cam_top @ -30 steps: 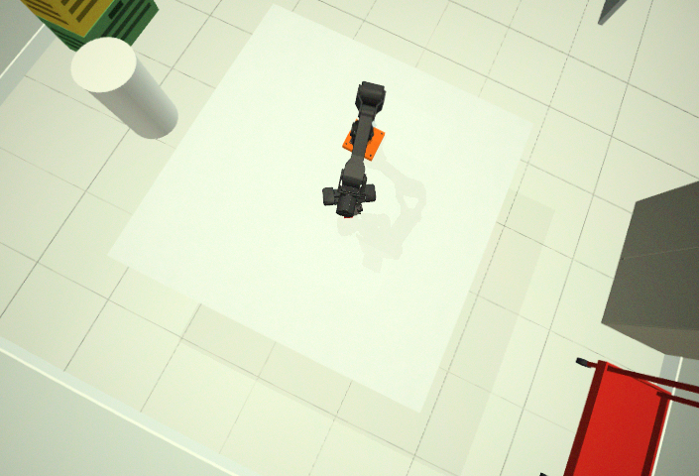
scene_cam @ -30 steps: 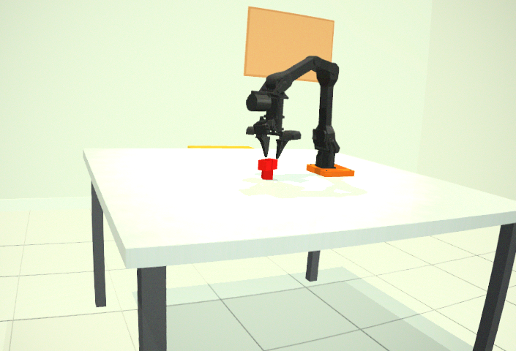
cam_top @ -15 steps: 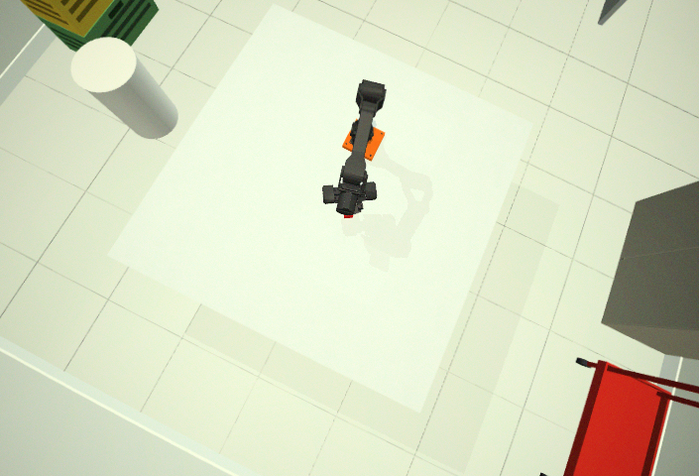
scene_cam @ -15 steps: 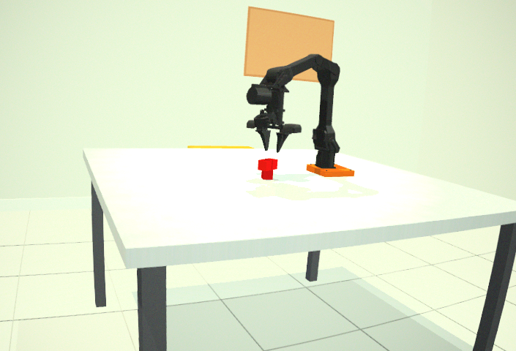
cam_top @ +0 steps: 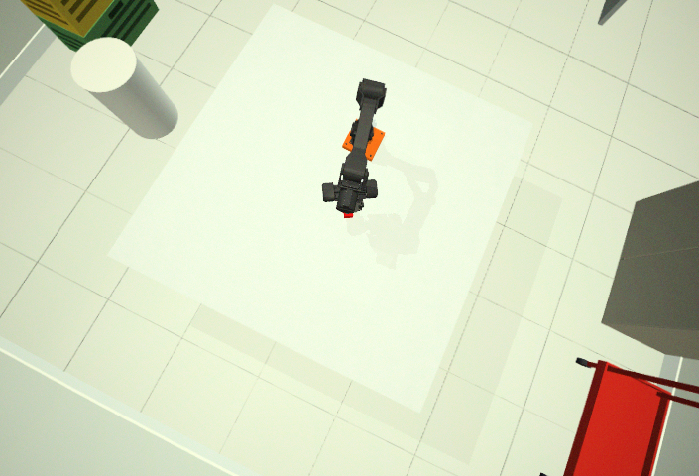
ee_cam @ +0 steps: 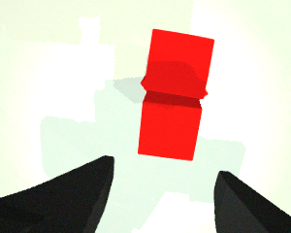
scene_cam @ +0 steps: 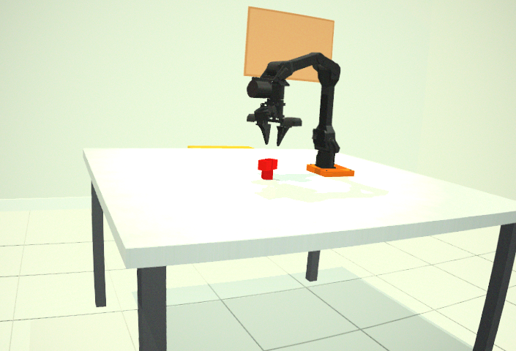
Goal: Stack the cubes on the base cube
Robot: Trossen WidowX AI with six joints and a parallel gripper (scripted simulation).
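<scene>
Two red cubes sit side by side on top of the red base cube (scene_cam: 267, 175). In the wrist view they are the far cube (ee_cam: 180, 53) and the near cube (ee_cam: 170, 131), both looking level. Small red corners of the base cube (ee_cam: 144, 83) show at either side between them. A dark red band lies between the two top faces; the gap's width cannot be told. In the top view only a bit of red cube (cam_top: 348, 215) shows past the arm. My gripper (scene_cam: 271, 145) (ee_cam: 165, 174) is open and empty, above the stack, with its fingertips clear of the cubes.
The stack stands on the white table (cam_top: 220, 196) (scene_cam: 184, 207), in front of the arm's orange base plate (cam_top: 373, 147) (scene_cam: 341, 172). The arm's shadow falls across the table beside the stack.
</scene>
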